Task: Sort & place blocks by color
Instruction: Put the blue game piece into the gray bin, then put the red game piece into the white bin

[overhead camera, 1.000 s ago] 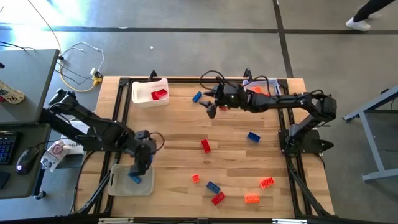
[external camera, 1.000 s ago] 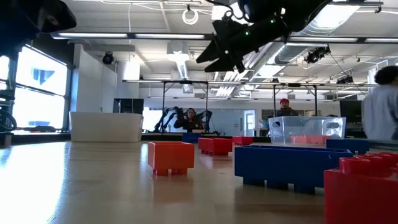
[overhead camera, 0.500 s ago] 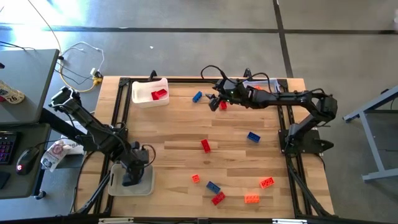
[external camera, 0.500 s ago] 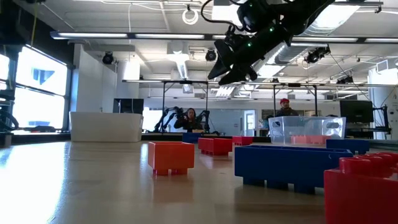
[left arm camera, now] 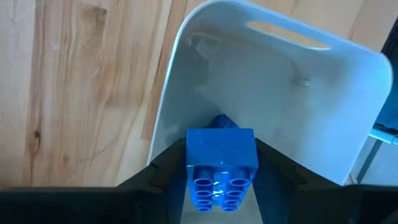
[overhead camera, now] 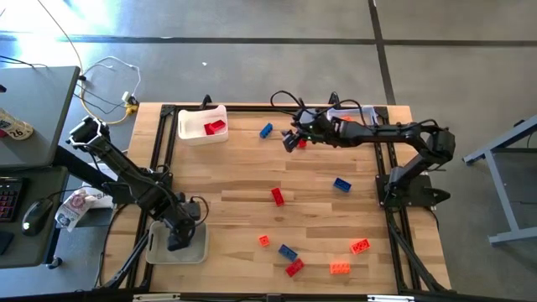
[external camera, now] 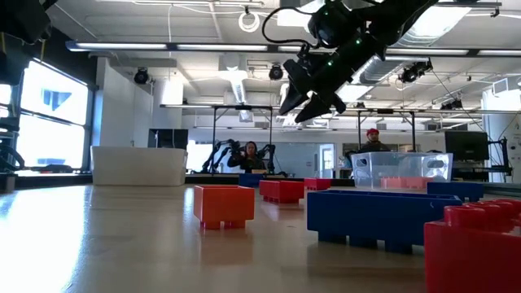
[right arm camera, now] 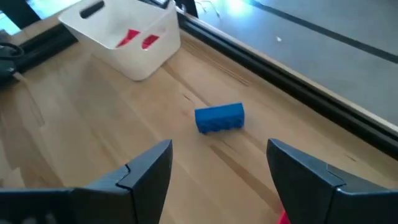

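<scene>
My left gripper (overhead camera: 177, 237) points down into the near-left white tray (overhead camera: 198, 250) and is shut on a blue block (left arm camera: 222, 163). Under it, another blue block (left arm camera: 224, 121) lies in that tray (left arm camera: 286, 93). My right gripper (overhead camera: 294, 139) hangs open above the table at the far side. Its fingers stand wide apart short of a blue block (right arm camera: 219, 117) that lies flat on the wood (overhead camera: 266, 130). Red, blue and orange blocks lie scattered over the near right of the table. My left gripper pinches the blue block by two opposite side faces (left arm camera: 191, 160) between its two fingers. The fingers come from above, pointing steeply down. The block sits inside the tray's walls; I cannot tell whether it rests on the tray floor or on the block beneath.
A far-left white tray (overhead camera: 201, 133) holds red blocks (overhead camera: 215, 127). A clear bin (external camera: 400, 169) stands at the far right, under the right arm. Loose blocks: three red (overhead camera: 278, 196), three blue (overhead camera: 341, 184), three orange (overhead camera: 340, 268).
My left gripper has sunk from above the near-left tray's right edge down into the tray, toward the table's near left corner, rolling as it went and carrying the blue block. My right gripper has tipped further down and rolled, staying open to the right of the far blue block.
</scene>
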